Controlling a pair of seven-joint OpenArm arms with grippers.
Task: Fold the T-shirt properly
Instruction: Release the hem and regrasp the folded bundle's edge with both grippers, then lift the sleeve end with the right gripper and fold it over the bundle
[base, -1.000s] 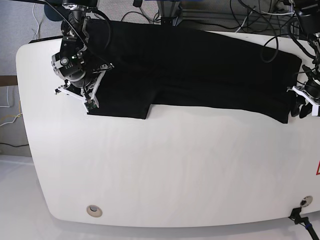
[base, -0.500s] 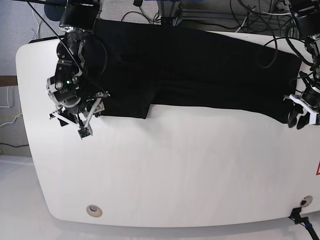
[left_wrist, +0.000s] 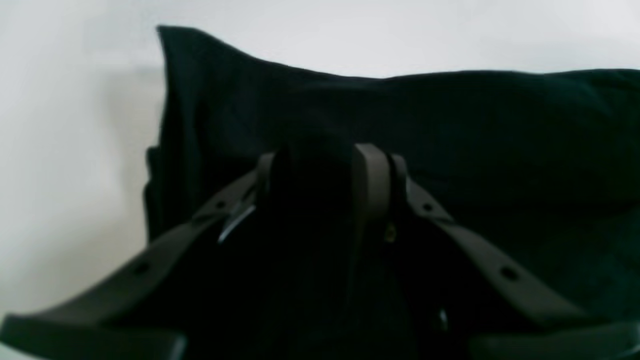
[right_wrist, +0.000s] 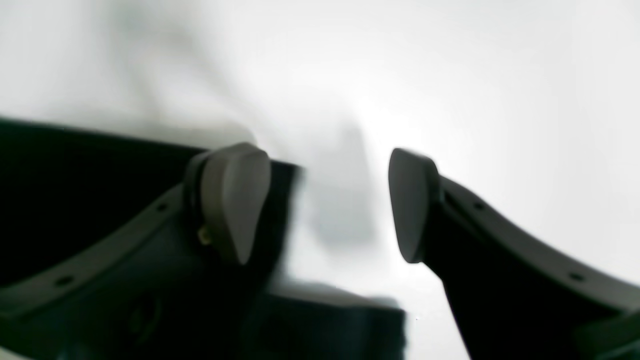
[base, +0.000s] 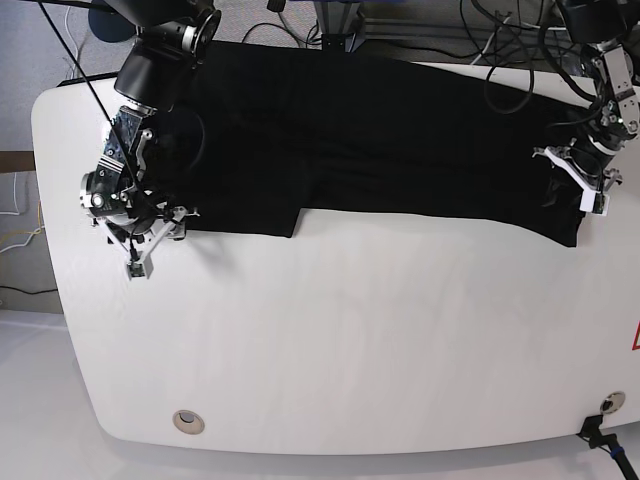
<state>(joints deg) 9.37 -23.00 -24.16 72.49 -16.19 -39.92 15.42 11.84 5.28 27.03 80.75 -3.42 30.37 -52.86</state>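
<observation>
The black T-shirt (base: 400, 140) lies spread in a long band across the back of the white table (base: 350, 340). In the base view's right, my left gripper (base: 568, 185) is part open above the shirt's right end. The left wrist view shows its fingers (left_wrist: 370, 170) apart above the black cloth (left_wrist: 500, 130), holding nothing. My right gripper (base: 140, 242) hovers at the shirt's left front corner. Its pads (right_wrist: 235, 200) stand wide apart over bare table with nothing between them, and the T-shirt's edge (right_wrist: 75, 190) lies just left of them.
Cables and stands (base: 500, 30) crowd the area behind the table. A round hole (base: 188, 421) sits near the front left edge. At the front right corner is a black clamp (base: 600, 432). A red sticker (base: 636, 338) marks the right edge.
My right gripper has opened and slid left off the cloth. My left gripper has moved back over the shirt's right end.
</observation>
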